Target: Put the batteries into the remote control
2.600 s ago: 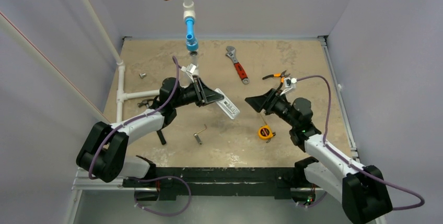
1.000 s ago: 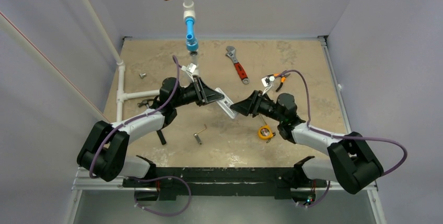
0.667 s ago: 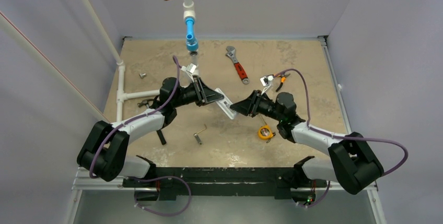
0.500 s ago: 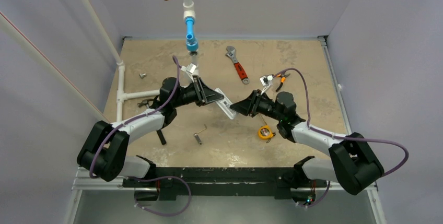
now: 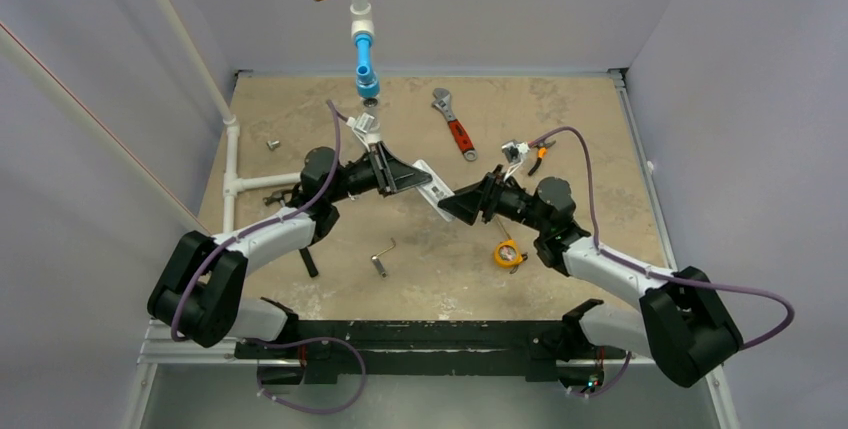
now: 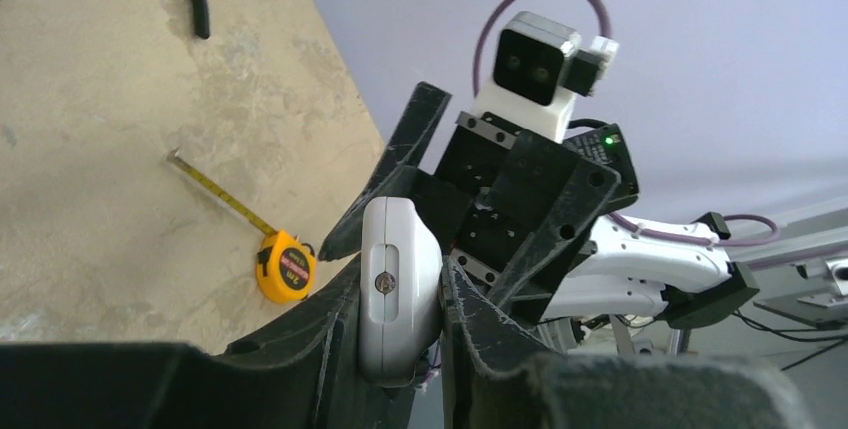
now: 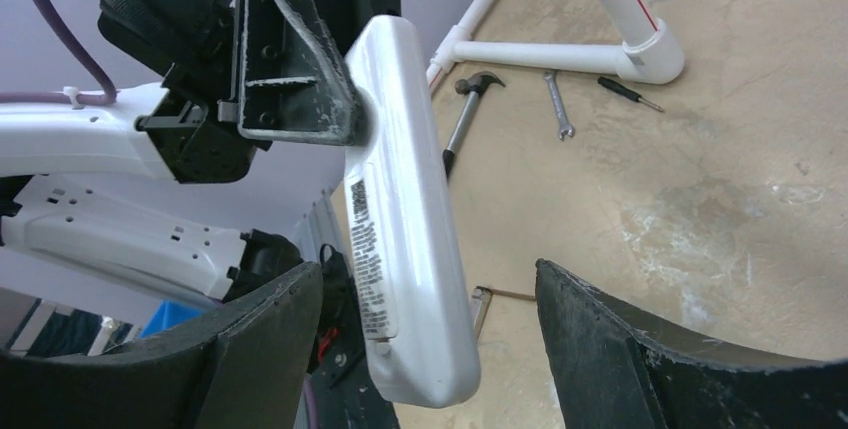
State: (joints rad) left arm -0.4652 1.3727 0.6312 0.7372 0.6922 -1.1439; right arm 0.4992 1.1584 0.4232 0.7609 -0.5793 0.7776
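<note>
The white remote control (image 5: 433,189) is held in the air above the table's middle. My left gripper (image 6: 400,299) is shut on one end of it; its end face with a small screw (image 6: 385,282) shows between the fingers. In the right wrist view the remote (image 7: 405,209) hangs lengthwise, its back with a printed label toward the camera. My right gripper (image 7: 430,334) is open, its jaws on either side of the remote's free end without touching it. In the top view the right gripper (image 5: 455,204) meets the remote's lower end. No batteries show.
A yellow tape measure (image 5: 509,253), an Allen key (image 5: 381,259), a red-handled wrench (image 5: 455,127) and orange pliers (image 5: 535,147) lie on the table. White pipework (image 5: 250,182) with a small hammer (image 7: 468,114) sits at the left. A blue and orange pipe fitting (image 5: 362,49) stands at the back.
My right arm moved a little to the left and brought its open jaws around the remote's free end. My left gripper has lifted the remote slightly and kept hold of it.
</note>
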